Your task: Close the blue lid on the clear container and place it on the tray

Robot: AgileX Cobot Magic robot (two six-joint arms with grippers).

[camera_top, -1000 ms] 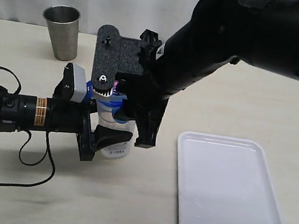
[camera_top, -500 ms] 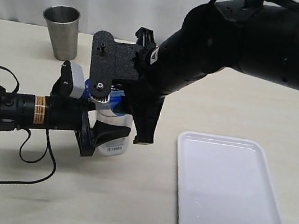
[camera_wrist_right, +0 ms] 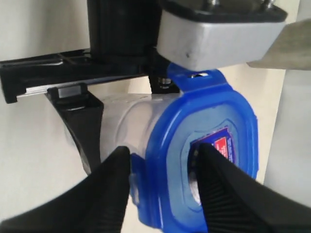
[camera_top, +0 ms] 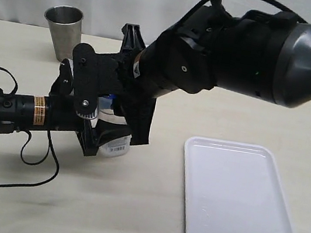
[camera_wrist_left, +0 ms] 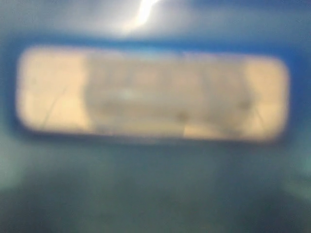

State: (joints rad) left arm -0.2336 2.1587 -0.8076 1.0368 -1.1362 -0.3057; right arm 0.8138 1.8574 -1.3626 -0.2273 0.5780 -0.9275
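Observation:
The clear container (camera_top: 114,143) is held tilted left of the tray, mostly hidden by both arms, with only its lower wall and label showing. My left gripper (camera_top: 100,138) reaches in from the left and is shut on the container's body. In the right wrist view the blue lid (camera_wrist_right: 214,145) sits on the container (camera_wrist_right: 129,121). My right gripper (camera_wrist_right: 163,191) is shut on the lid's edge, one finger (camera_wrist_right: 109,194) outside a side flap and the other on the lid's top. A blurred blue surface (camera_wrist_left: 155,194) fills the left wrist view. The white tray (camera_top: 242,207) lies at the right.
A steel cup (camera_top: 65,31) stands at the back left. A black cable (camera_top: 33,175) loops on the table under the left arm. The right arm (camera_top: 236,52) spans above the table from the upper right.
The right gripper has swung left and down over the container's top, hiding more of the lid. The left gripper and the container have shifted slightly left.

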